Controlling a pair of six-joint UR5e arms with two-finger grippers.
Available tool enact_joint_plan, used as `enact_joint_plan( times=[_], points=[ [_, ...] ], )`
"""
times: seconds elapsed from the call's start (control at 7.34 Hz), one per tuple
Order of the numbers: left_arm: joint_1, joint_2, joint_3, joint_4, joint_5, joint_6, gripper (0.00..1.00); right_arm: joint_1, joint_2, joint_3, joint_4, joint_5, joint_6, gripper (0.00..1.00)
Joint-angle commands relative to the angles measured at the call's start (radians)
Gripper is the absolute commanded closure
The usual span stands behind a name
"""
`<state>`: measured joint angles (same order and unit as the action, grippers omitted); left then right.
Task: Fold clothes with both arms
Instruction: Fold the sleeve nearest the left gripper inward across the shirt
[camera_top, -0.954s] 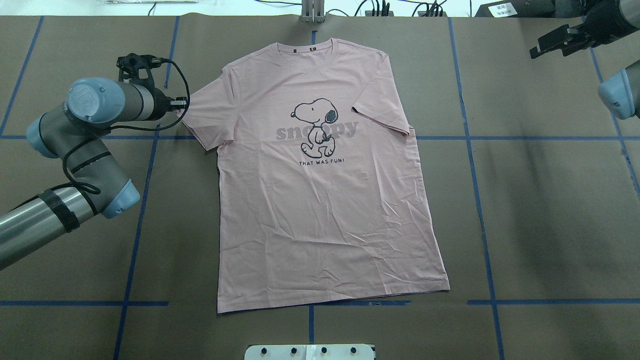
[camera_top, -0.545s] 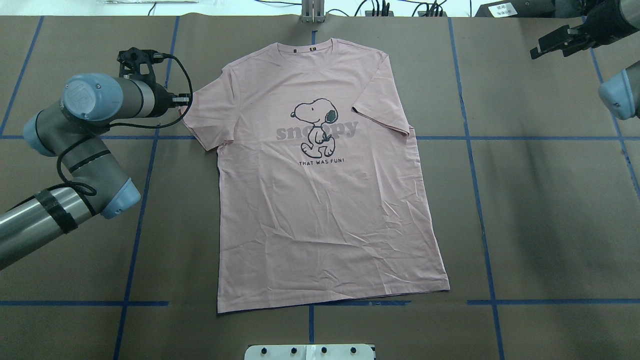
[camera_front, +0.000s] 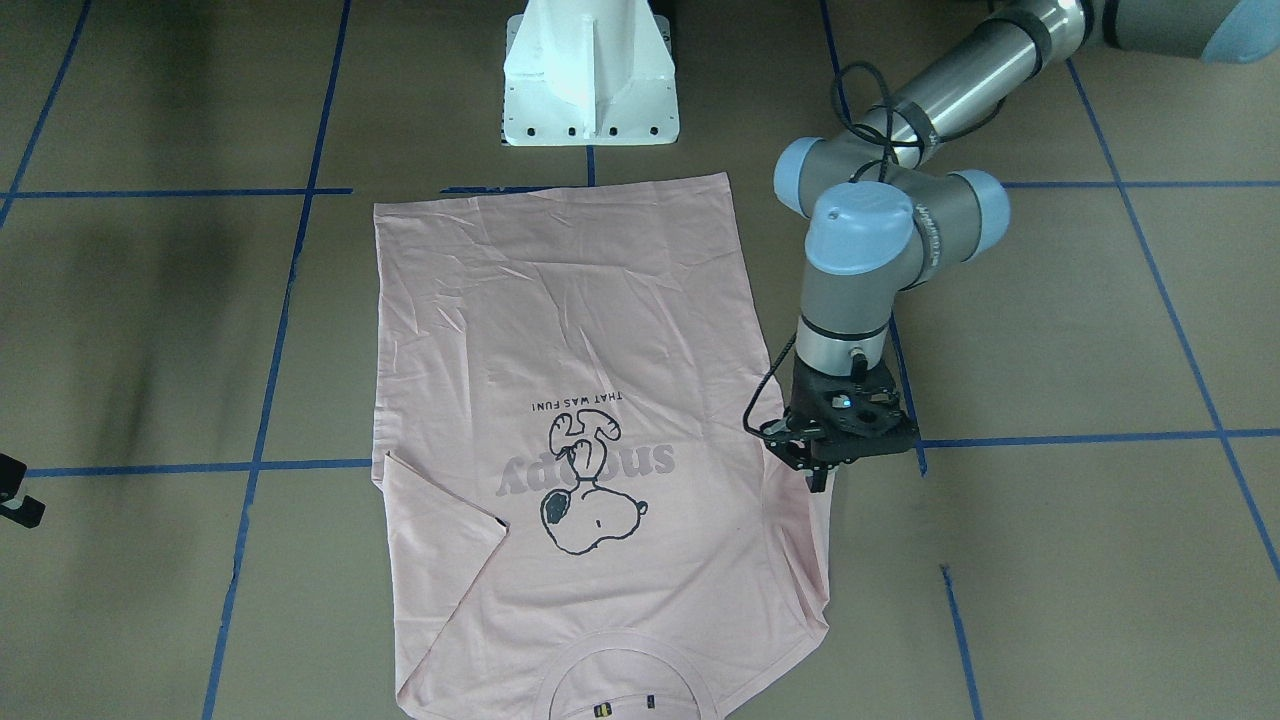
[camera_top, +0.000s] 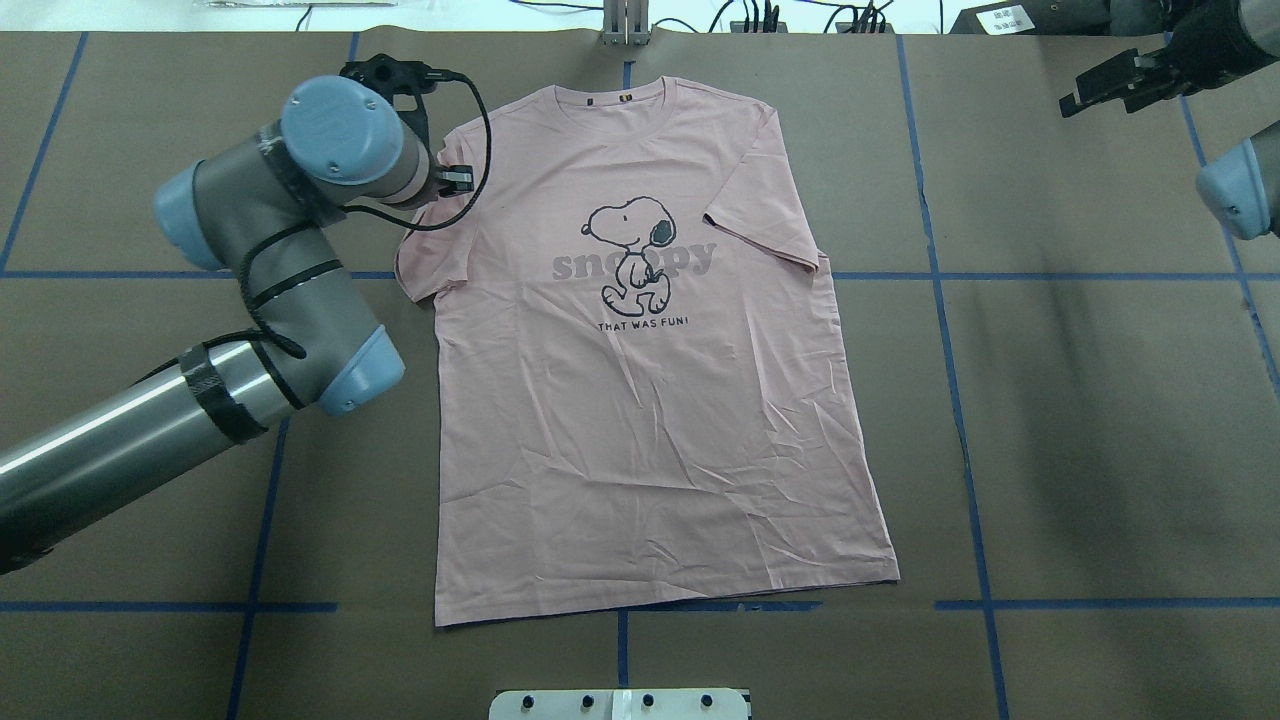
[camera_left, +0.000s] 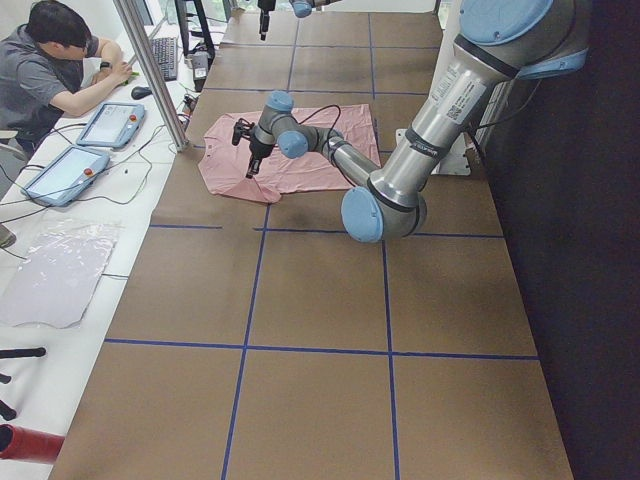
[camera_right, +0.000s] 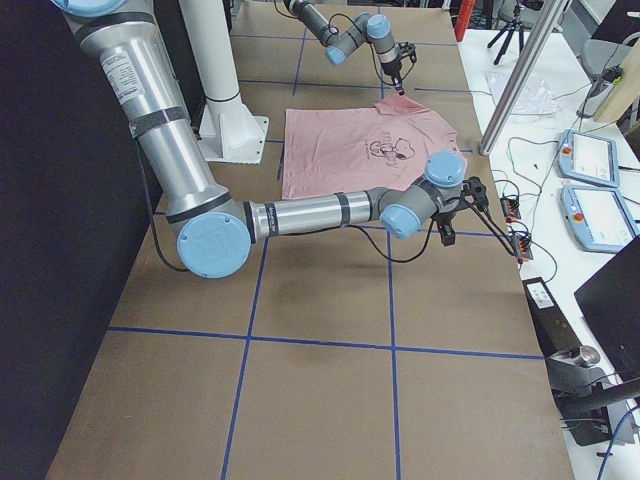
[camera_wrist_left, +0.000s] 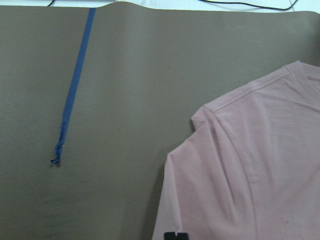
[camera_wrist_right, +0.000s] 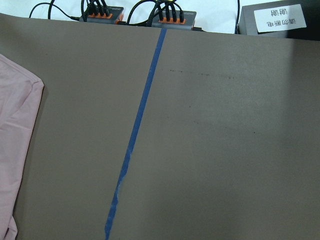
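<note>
Front view: T-shirt (camera_front: 560, 330) lies flat, print up, mid-frame, collar at bottom edge. Left gripper (camera_front: 822, 478) sits at the right-hand sleeve and looks pinched on its hem, prob. to carry the sleeve inward. Overhead: the other sleeve already lies folded onto the chest. Right gripper (camera_top: 1085, 92) hangs upper right, jaws apparently parted, well apart from the cloth. Brown table (camera_top: 1050, 400) shows all round the shirt – room to swing. Left wrist cam: sleeve rucked at lower right.
</note>
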<state>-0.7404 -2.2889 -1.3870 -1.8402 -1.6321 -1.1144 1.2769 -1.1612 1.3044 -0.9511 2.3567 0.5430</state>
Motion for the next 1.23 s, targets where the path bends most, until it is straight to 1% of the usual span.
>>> enact_joint_plan(
  times=[0.0,0.14,0.27,0.41,0.54,0.68,0.82,0.95,1.09],
  points=[
    [0.015,-0.169,0.165,0.099,0.014,-0.016,1.0,-0.001,0.002,0.001,0.0,-0.002,0.002,0.0],
    [0.021,-0.226,0.236,0.104,0.024,-0.043,1.0,-0.001,0.003,0.001,0.0,-0.002,0.002,0.0],
    [0.033,-0.274,0.285,0.142,0.029,-0.05,1.0,-0.001,0.005,0.001,0.0,-0.002,0.002,0.0],
    [0.035,-0.287,0.287,0.168,0.029,-0.051,1.0,-0.001,0.009,0.001,0.0,-0.004,0.003,0.0],
    [0.042,-0.285,0.289,0.174,0.031,-0.047,0.53,-0.002,0.011,0.001,0.0,-0.005,0.005,0.0],
    [0.042,-0.279,0.275,0.173,0.035,-0.036,0.01,-0.002,0.011,0.003,0.0,-0.004,0.006,0.0],
    [0.042,-0.277,0.226,0.17,0.029,-0.031,0.0,-0.008,0.011,0.022,-0.002,-0.005,0.041,0.0],
    [0.044,-0.238,0.119,0.167,0.017,-0.015,0.0,-0.033,0.003,0.077,-0.003,-0.028,0.127,0.0],
    [0.044,-0.136,-0.041,0.162,-0.042,0.022,0.0,-0.086,-0.012,0.143,-0.011,-0.069,0.235,0.0]
  ],
)
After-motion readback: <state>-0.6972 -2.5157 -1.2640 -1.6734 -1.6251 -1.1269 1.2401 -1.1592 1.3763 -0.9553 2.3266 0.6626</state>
